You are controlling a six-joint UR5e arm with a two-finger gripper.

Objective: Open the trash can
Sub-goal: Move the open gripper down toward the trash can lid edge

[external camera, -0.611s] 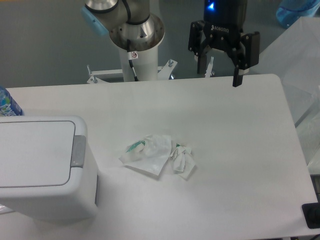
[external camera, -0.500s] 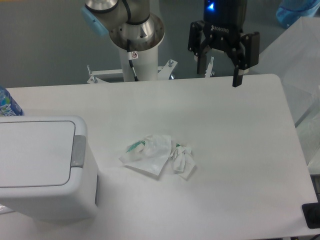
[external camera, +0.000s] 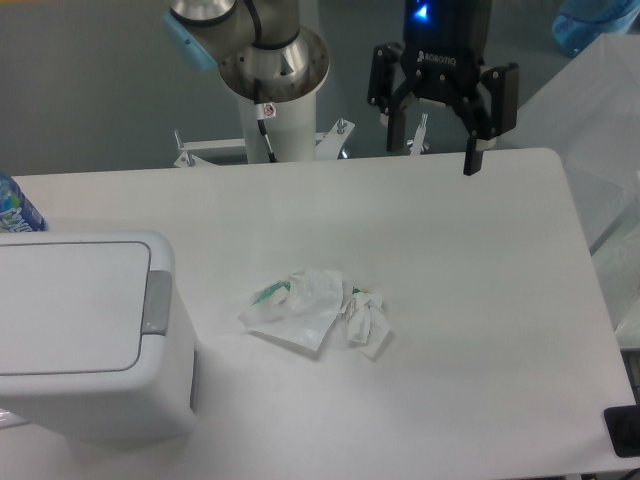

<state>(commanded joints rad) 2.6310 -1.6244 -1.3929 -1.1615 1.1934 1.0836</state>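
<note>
The trash can is a large boxy white bin at the table's front left. Its flat lid lies shut, with the grey push tab at its right edge. My gripper hangs above the table's far edge, right of centre, far from the bin. Its black fingers are spread apart with nothing between them.
Crumpled white wrappers lie in the middle of the table. The arm's base column stands behind the far edge. A blue bottle shows at the left edge. White sheeting lies to the right. A dark object is at the bottom right.
The gripper's left finger has shifted slightly to the left, so the gripper looks a bit wider. Nothing else has moved.
</note>
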